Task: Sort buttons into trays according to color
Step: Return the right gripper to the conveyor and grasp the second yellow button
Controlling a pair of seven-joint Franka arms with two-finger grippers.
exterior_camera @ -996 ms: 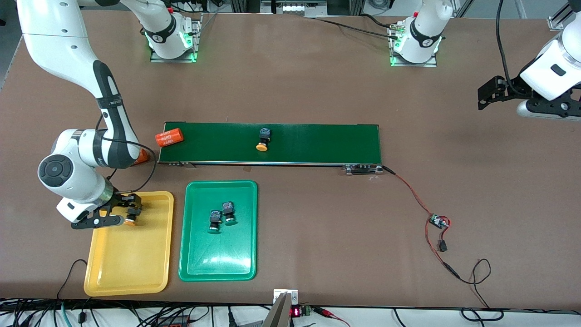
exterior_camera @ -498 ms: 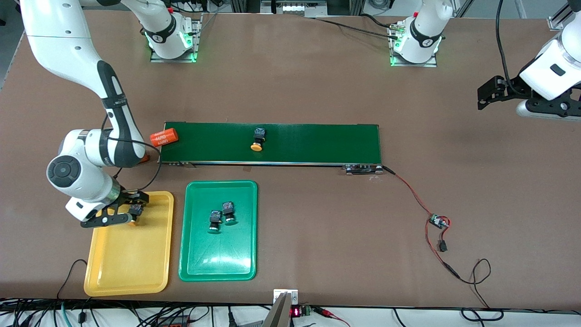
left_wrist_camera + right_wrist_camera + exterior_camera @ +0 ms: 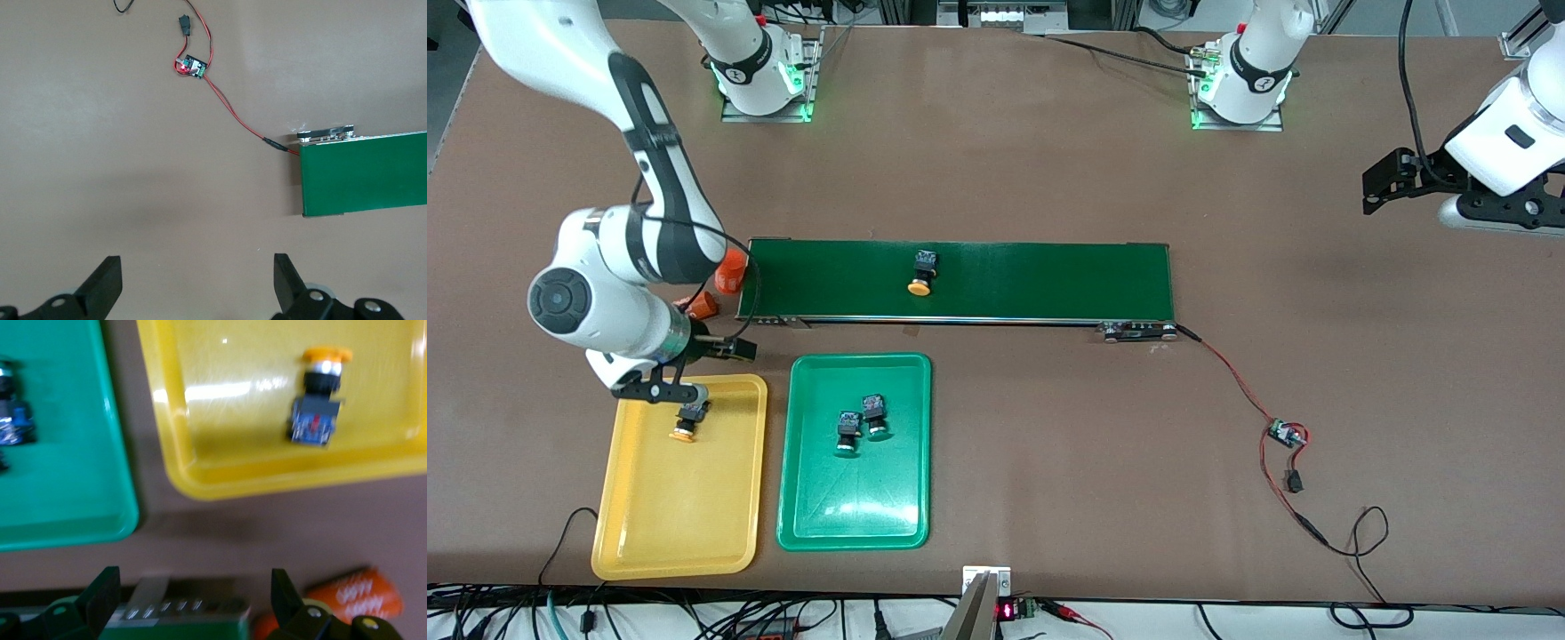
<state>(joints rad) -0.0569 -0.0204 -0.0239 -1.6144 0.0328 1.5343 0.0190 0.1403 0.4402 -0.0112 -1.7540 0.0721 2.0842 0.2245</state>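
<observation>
Right tool (image 3: 694, 369) hangs released and empty, jaws spread wide, over the top edge of the yellow tray (image 3: 640, 542). Just below it a yellow button (image 3: 686, 421) lies on its side in that tray, near the corner closest to the belt, cap pointing toward the front camera; the wrist view shows it (image 3: 319, 400) lying clear of the fingers. That colour is where it belongs. Beside it the green tray (image 3: 854, 533) holds both green buttons (image 3: 860, 421), side by side in its upper half, so green looks done. One yellow button (image 3: 920, 272) is left, lying on the green belt (image 3: 1049, 280) toward the right arm's end. My guess is the right arm sits here because it serves both trays and the belt's near end. Two orange cylinders (image 3: 720, 284) lie off the belt's end, not part of the sort. The left tool (image 3: 1383, 182) waits, jaws released, over the bare counter (image 3: 1316, 400) near the left arm's edge.
</observation>
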